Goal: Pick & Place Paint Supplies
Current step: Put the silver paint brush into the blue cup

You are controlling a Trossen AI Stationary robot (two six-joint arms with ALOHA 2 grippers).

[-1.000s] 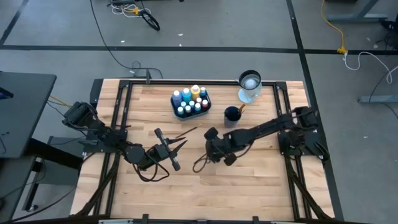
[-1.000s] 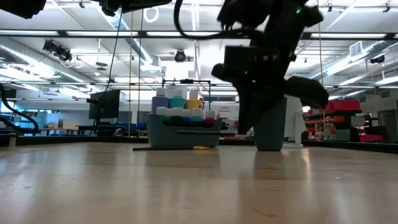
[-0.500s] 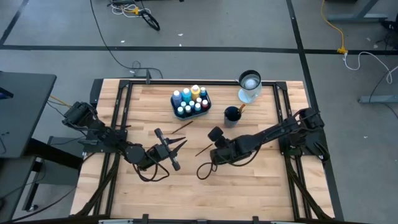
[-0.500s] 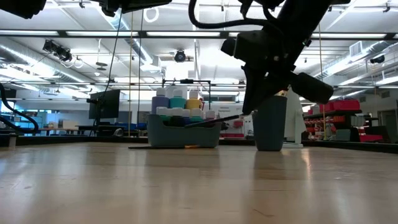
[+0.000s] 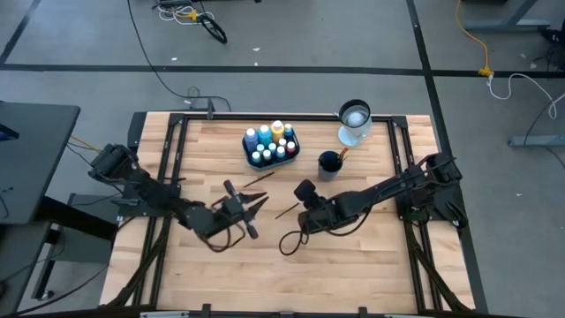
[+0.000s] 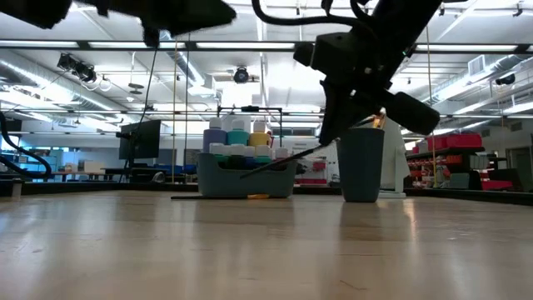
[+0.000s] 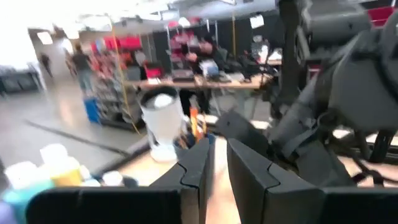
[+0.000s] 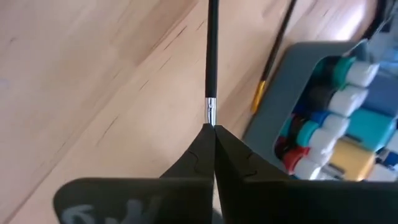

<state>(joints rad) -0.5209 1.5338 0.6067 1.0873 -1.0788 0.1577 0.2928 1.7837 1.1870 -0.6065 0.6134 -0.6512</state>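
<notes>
Fingers (image 7: 194, 167) of the left gripper (image 5: 261, 202) are where you should look first. That arm reaches in from the left edge of the high view, and its gripper sits left of centre over the bare wood. In the left wrist view you can see a narrow gap between the two dark fingers, and nothing is in it, so the pincer is slightly apart and empty.

Just above it in the high view, a loose brush (image 5: 257, 179) lies flat on the table (image 5: 177, 265), between the left gripper and the teal tray (image 5: 246, 152). The tray sits in the upper middle of the frame, and the paint bottles (image 5: 271, 141) stand packed inside it, with blue, teal, white and yellow tops showing. In the low view you will find the same tray (image 6: 246, 180) at centre, with the loose brush (image 6: 187, 197) lying on the wood in front of it.

Near the centre of the high view, the right gripper (image 5: 300, 208) has its pincer closed tight on a second thin dark brush (image 5: 286, 211). The right wrist view shows you the fingertips pressed together on the brush (image 8: 212, 62) at its metal ferrule. In the low view this brush (image 6: 275, 163) hangs tilted, clear of the table.

Further right, the dark blue cup (image 5: 329, 162) stands beside the tray, with a white container (image 5: 354, 117) in the upper right behind it.
</notes>
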